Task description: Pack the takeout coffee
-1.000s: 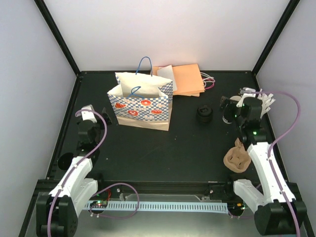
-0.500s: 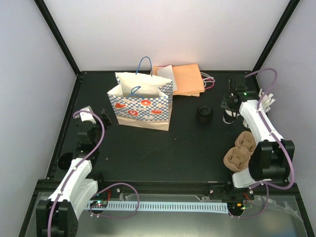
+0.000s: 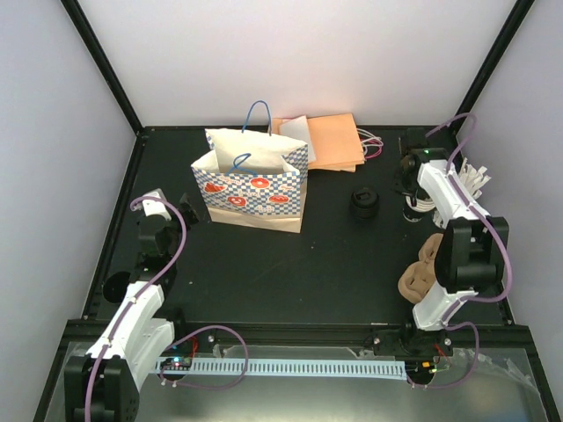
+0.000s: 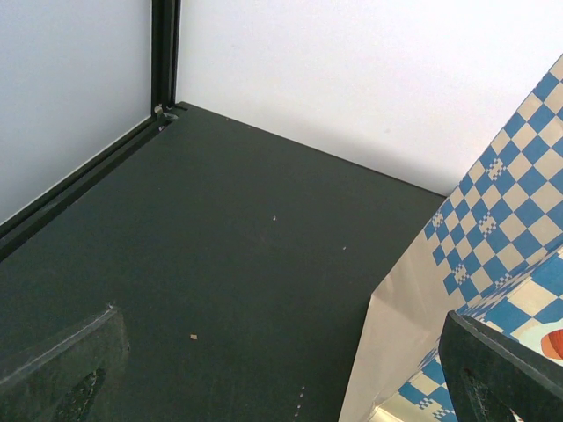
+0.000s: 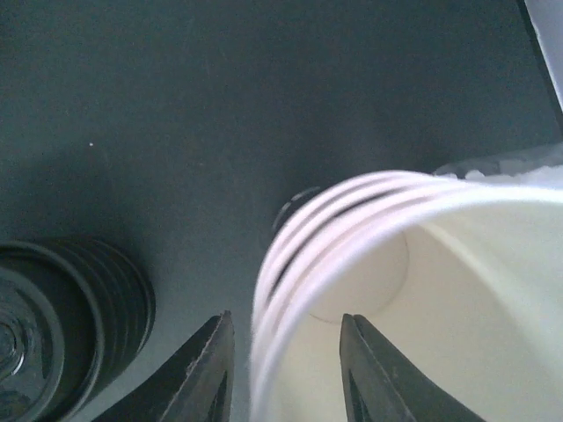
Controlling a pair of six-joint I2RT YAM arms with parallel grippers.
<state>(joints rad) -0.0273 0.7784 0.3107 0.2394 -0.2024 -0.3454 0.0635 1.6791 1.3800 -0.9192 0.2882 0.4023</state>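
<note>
No lidded takeout coffee shows; the cup that shows tops a stack. The stack of nested cream cups (image 3: pixel 413 209) stands at the right, next to a stack of black lids (image 3: pixel 363 204). My right gripper (image 3: pixel 410 180) hangs over the cup stack. In the right wrist view the gripper (image 5: pixel 286 321) straddles the top cup's rim (image 5: pixel 352 211). One finger (image 5: pixel 207 378) is outside, the other inside, each with a gap to the wall. The lids (image 5: pixel 53 334) lie left of it. My left gripper (image 4: pixel 280 352) stands wide open and empty beside the checked paper bag (image 4: pixel 493 229).
The blue-checked bag (image 3: pixel 252 185) stands open at the back left. Flat orange bags (image 3: pixel 330 141) lie behind it. A brown pulp carrier (image 3: pixel 424 272) sits by the right arm's base. White packets (image 3: pixel 475 180) lie at the right edge.
The right arm has swung back and over the cup stack, and its jaws have narrowed round the top cup's rim. The left arm barely moved.
</note>
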